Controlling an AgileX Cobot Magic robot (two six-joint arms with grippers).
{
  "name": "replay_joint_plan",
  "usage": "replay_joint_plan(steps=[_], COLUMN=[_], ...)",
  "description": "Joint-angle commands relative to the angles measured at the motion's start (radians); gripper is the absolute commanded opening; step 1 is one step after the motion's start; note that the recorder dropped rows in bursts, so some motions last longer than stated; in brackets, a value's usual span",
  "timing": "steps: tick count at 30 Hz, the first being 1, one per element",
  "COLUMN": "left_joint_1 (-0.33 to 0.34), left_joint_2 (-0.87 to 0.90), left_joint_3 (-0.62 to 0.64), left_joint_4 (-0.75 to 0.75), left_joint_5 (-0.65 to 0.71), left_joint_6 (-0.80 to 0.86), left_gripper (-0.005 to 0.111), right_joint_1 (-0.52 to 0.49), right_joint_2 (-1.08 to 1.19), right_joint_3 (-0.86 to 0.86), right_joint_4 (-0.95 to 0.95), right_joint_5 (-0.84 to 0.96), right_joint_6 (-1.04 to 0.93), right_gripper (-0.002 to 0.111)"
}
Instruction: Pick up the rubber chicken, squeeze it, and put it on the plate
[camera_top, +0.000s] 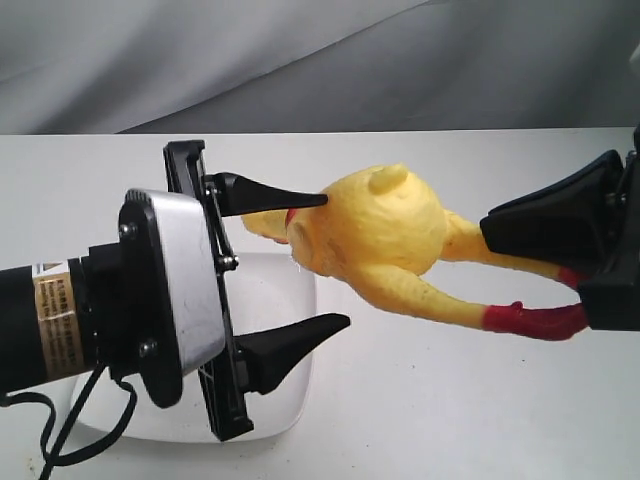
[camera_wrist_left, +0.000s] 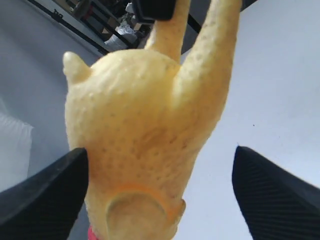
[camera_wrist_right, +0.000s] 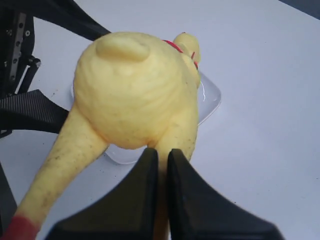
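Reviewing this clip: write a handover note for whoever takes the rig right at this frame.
Right gripper: shut on one leg of the rubber chicken, holding it in the air.
Left gripper: open, fingers on either side of the chicken's body; one looks to touch it, the other is apart.
Plate: on the table beneath the left gripper; the chicken is not on it.
Done: pickup.
Left: close the left fingers to squeeze (the body looks uncompressed), then set the chicken on the plate.
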Motion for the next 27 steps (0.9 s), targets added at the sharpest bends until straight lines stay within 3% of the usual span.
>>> replay_joint_plan(steps=[1,6,9,10,12,16,27], left_joint_1=[-0.005,-0.005,-0.005,-0.005,-0.005,-0.005,-0.005], left_joint_2=[0.036,0.069,0.086,0.091,0.095,0.095,0.095], left_joint_3=[-0.009,-0.009,-0.009,-0.009,-0.009,-0.009,-0.009], left_joint_4=[-0.079,-0.117,-0.115,-0.115,-0.115,-0.109,-0.106], left_joint_5=[-0.100,-0.109,-0.162,-0.186,-0.235,-0.226,-0.199], left_joint_6=[0.078,0.116,0.116,0.116,0.116,0.114,0.062], left_gripper=[0.075,0.075,0.067,0.061,0.036,0.001,0.001], right_joint_1=[0.004,0.004,0.004,0.004,0.004,0.004,0.004], right_joint_2=[-0.010,-0.010,-0.010,-0.010,-0.010,-0.010,-0.010], right_joint_3=[0.000,0.000,0.000,0.000,0.000,0.000,0.000], right_joint_4=[0.042,0.049,0.055,0.055,0.055,0.055,0.055], right_joint_5=[0.002,0.011,0.017,0.017,0.017,0.017,0.017], right_joint_6=[-0.011,-0.011,-0.011,-0.011,-0.011,-0.013,-0.013], right_gripper=[0.000,0.000,0.000,0.000,0.000,0.000,0.000])
